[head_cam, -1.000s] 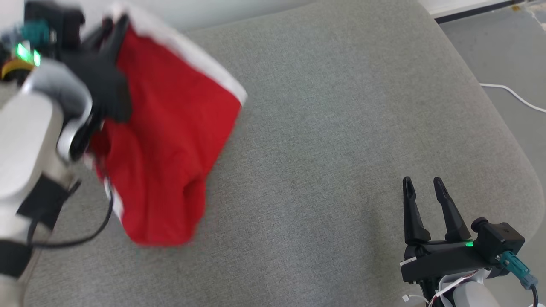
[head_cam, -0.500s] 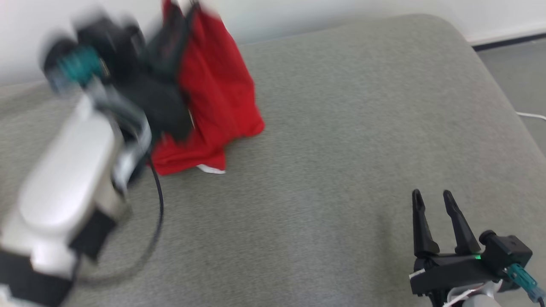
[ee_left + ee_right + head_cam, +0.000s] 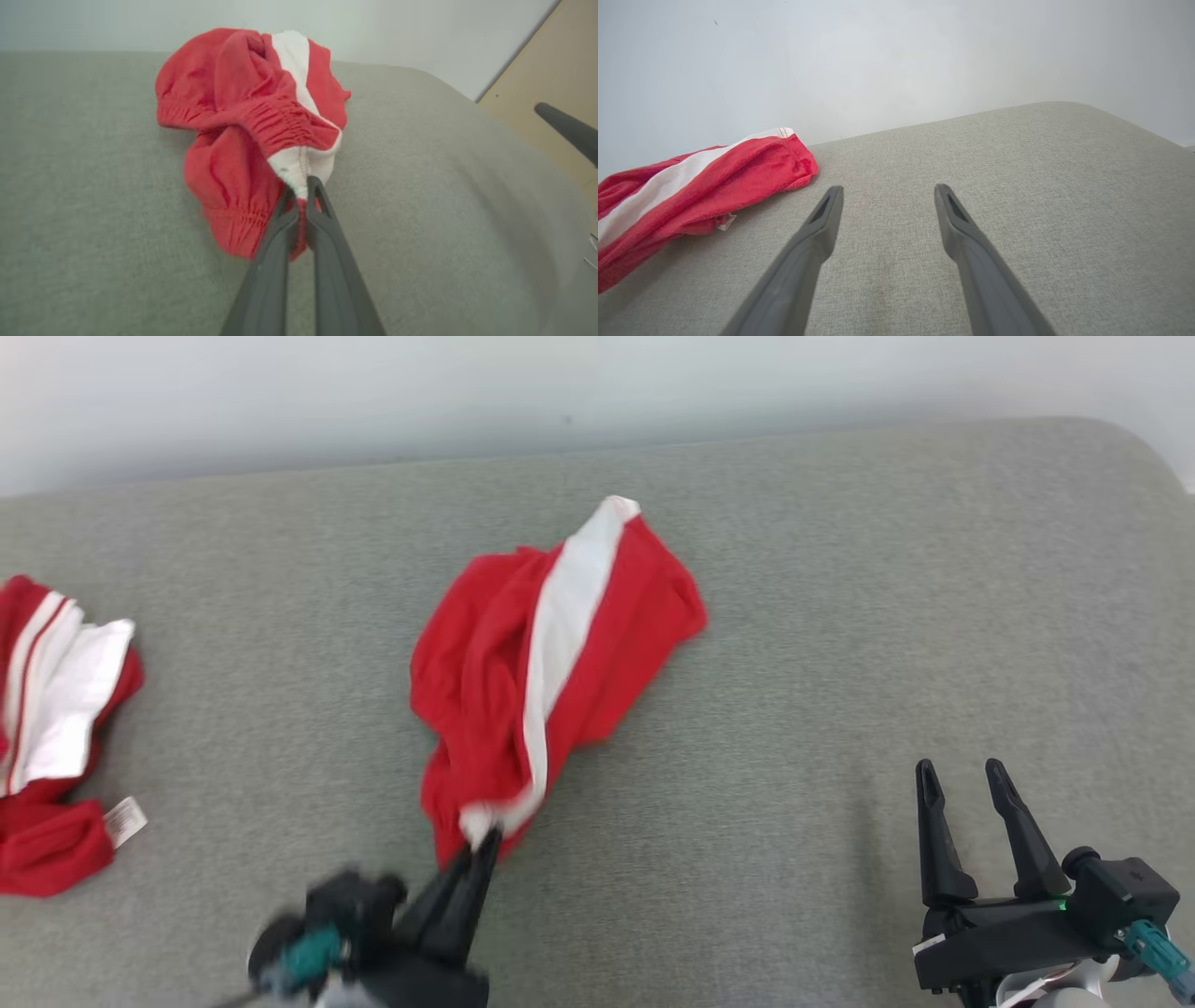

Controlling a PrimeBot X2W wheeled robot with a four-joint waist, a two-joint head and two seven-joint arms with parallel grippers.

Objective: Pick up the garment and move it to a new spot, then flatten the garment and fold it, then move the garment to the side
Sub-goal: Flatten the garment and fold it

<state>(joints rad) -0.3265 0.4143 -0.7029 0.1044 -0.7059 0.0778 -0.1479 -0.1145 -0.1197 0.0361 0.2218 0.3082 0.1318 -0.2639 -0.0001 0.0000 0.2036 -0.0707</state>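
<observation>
The garment (image 3: pixel 551 663) is seen bunched at the centre of the frame on the grey cushion (image 3: pixel 840 616), its white hem pinched by the left gripper (image 3: pixel 484 845) at lower centre. The right gripper (image 3: pixel 960 770) is held spread at lower right. So thin a pinch could be lost under a tug, and dragging could deepen the bunching.

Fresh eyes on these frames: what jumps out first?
A crumpled red garment with a white stripe lies midway on the grey fabric cushion, its near end pinched in the shut left gripper. A second red-and-white garment sits at the head view's left edge; the right gripper stands open, lower right.
</observation>
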